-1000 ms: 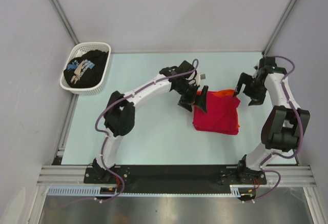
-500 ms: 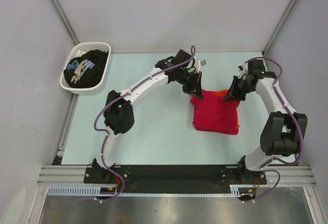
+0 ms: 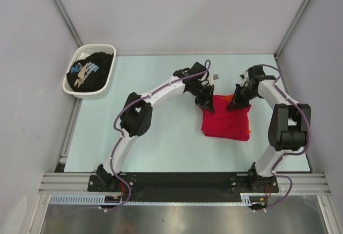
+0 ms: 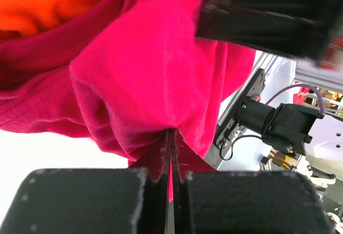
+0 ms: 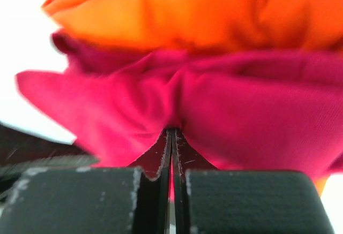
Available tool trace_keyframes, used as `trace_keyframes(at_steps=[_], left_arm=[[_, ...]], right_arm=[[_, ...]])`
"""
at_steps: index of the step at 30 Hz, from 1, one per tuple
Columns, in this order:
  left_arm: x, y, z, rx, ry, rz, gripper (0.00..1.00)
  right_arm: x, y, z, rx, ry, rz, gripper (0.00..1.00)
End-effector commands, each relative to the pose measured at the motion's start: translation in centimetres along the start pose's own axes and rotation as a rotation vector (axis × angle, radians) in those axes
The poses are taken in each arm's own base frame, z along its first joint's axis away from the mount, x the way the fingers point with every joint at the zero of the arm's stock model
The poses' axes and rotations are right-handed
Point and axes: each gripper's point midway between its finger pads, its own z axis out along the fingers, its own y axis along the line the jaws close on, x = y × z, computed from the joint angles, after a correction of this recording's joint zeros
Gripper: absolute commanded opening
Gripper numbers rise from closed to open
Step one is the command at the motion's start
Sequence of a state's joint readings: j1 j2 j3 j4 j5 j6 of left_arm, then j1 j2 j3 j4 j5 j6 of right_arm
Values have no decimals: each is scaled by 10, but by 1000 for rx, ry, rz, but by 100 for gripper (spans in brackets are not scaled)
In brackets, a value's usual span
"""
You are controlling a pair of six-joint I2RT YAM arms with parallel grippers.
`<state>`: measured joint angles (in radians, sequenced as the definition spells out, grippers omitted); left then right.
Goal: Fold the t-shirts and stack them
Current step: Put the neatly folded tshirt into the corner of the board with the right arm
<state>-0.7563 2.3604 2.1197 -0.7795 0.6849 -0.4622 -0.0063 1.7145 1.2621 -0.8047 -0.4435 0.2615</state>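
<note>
A folded crimson-red t-shirt (image 3: 226,120) lies at mid-table on top of an orange t-shirt, whose edge (image 3: 230,98) peeks out at the far side. My left gripper (image 3: 208,104) is shut on the red shirt's far-left corner; in the left wrist view the red cloth (image 4: 150,84) is pinched between its jaws, with orange cloth (image 4: 48,1) behind. At the far-right corner my right gripper (image 3: 236,104) is shut on the red cloth (image 5: 214,116), above the orange shirt (image 5: 177,12). A black t-shirt with pale print (image 3: 90,72) lies in the basket.
A white lattice basket (image 3: 100,92) stands at the table's far left corner. Metal frame posts rise at the far corners, and grey walls close in on both sides. The arm bases sit on the black rail at the near edge.
Both grippers were open beside the stack a second ago. They have since moved in to the red shirt's far corners and shut on the cloth.
</note>
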Motion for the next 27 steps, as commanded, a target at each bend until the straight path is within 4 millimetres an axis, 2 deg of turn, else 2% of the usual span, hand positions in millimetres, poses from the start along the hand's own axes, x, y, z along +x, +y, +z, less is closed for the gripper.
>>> trace_keyframes(at_steps=[1, 2, 4, 7, 8, 10, 17, 19, 20, 23, 24, 25, 26, 27], left_arm=[[-12, 8, 1, -7, -35, 11, 0], [-10, 18, 3, -32, -34, 1, 0], [-10, 34, 3, -62, -34, -17, 0], [-10, 58, 6, -91, -27, -60, 0], [-10, 63, 7, -97, -28, -68, 0], [-13, 75, 5, -111, -32, -93, 0], [-13, 91, 4, -135, -26, -137, 0], [-11, 89, 2, -121, -18, -128, 0], [-9, 86, -1, -118, -18, -116, 0], [-7, 80, -9, -110, -28, -81, 0], [-10, 70, -20, -102, -49, -58, 0], [-11, 66, -24, -102, -58, -42, 0], [-9, 64, -29, -104, -63, -35, 1], [-14, 55, -43, -106, -94, -11, 5]], right_arm=[[-9, -36, 30, 136, -24, 11, 0], [-11, -34, 38, 158, -34, -13, 0], [-16, -49, 48, 227, -47, -14, 0], [-38, -56, 58, 265, -103, -35, 0], [-38, -60, 66, 279, -88, -40, 0], [-49, -64, 69, 307, -109, -48, 0], [-98, -63, 73, 380, -191, -95, 0], [-102, -62, 72, 384, -191, -110, 0], [-106, -68, 68, 428, -205, -114, 0], [-112, -63, 46, 453, -233, -118, 0], [-116, -52, 25, 441, -275, -126, 1], [-115, -48, 14, 430, -288, -134, 9], [-116, -40, -2, 418, -319, -141, 22], [-118, -38, -18, 412, -350, -135, 38]])
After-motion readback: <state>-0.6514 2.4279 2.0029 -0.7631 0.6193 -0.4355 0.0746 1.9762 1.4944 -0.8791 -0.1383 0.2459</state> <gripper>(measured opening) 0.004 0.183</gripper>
